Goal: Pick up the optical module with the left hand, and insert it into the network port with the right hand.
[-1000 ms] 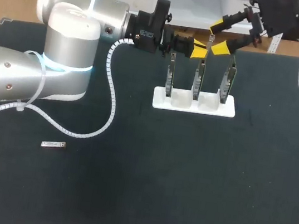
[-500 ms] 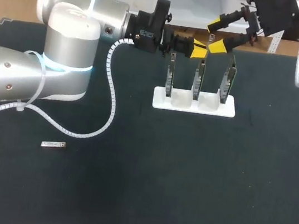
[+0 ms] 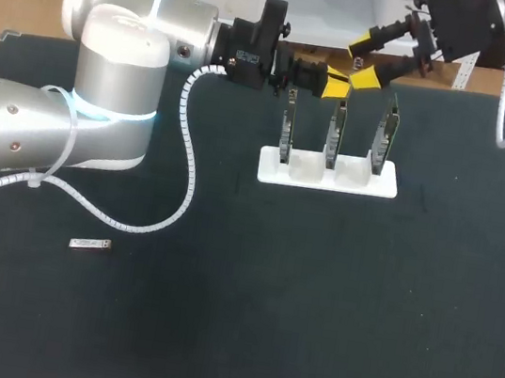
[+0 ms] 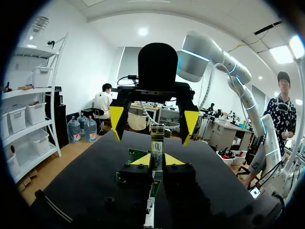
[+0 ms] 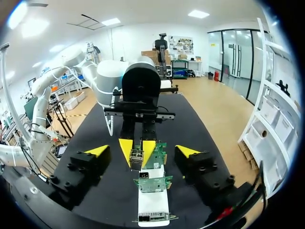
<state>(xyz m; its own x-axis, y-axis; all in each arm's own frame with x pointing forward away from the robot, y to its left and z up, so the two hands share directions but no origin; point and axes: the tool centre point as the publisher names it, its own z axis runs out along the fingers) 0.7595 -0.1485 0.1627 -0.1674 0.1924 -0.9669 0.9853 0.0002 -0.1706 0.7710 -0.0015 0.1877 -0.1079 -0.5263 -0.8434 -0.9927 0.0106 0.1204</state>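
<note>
Grips the optical module (image 4: 157,143) in the left pincer (image 4: 157,161), tips closed on its sides, above the white rack (image 3: 327,174) on the counter (image 3: 312,302). Holds the right pincer (image 3: 365,61) wide, flanking the module without touching.

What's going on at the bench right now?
A handover in mid-air. The left gripper is shut on the optical module, held above the white stand with three upright boards. The right gripper is open, its fingers either side of the module without touching it. The module is in no port yet. Another small part lies on the table.
</note>
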